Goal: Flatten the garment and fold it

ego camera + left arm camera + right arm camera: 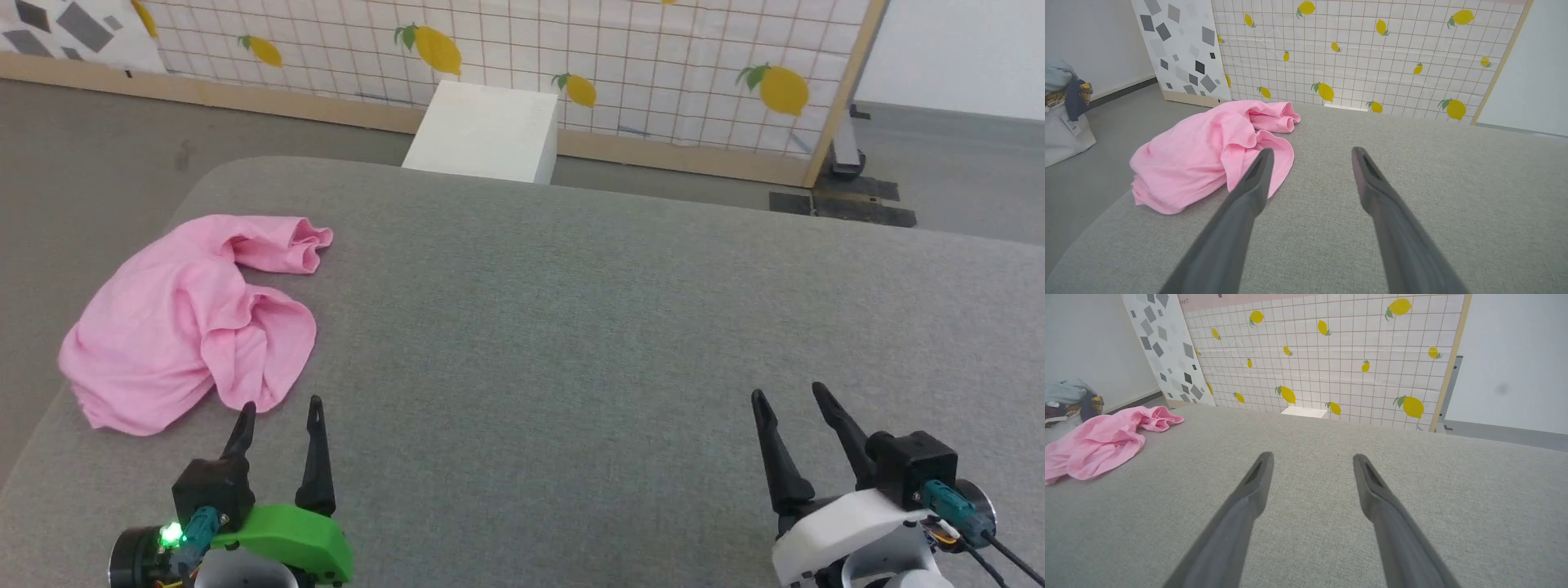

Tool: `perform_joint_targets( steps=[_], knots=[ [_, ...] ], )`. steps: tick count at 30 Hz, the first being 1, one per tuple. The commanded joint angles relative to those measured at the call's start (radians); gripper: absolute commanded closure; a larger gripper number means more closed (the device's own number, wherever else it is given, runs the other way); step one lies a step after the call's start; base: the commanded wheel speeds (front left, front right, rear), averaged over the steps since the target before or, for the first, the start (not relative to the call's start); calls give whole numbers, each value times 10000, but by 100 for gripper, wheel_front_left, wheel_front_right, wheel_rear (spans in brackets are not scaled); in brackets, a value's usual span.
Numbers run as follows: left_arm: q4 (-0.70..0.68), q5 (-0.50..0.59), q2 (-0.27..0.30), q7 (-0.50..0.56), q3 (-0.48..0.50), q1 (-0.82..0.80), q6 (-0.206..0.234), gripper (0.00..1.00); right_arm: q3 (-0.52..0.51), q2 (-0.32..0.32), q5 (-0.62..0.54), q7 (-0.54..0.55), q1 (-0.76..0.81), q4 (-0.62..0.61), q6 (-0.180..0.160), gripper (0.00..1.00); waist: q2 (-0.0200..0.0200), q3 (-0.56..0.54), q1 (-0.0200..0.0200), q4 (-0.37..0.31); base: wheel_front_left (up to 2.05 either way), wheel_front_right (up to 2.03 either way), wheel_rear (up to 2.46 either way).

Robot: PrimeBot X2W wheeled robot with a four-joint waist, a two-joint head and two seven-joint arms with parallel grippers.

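I see the garment (184,327) crumpled at the worktop's (571,327) left edge. My left hand (280,404) hovers just beside it, fingers spread; my right hand (788,390), also spread, sits well apart.

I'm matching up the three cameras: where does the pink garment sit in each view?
Head view: garment at the left, mid-height.
Left wrist view: garment left of centre.
Right wrist view: garment at the left edge, mid-height.
Shared landmark: lemon panel across the top of every view.
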Motion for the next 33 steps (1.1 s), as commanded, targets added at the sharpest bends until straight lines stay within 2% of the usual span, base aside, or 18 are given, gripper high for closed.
perform_joint_targets(
  steps=[1,33],
  knots=[
    [25,-60,-13,-112,60,155,13,0,75,5,115,-107,-10,95,-7,0,0,2,0,178,0,0,0],
    [-127,-611,49,-724,263,655,340,0,580,8,926,-804,-192,1120,-12,0,0,-94,0,1627,0,0,0]
  ],
)
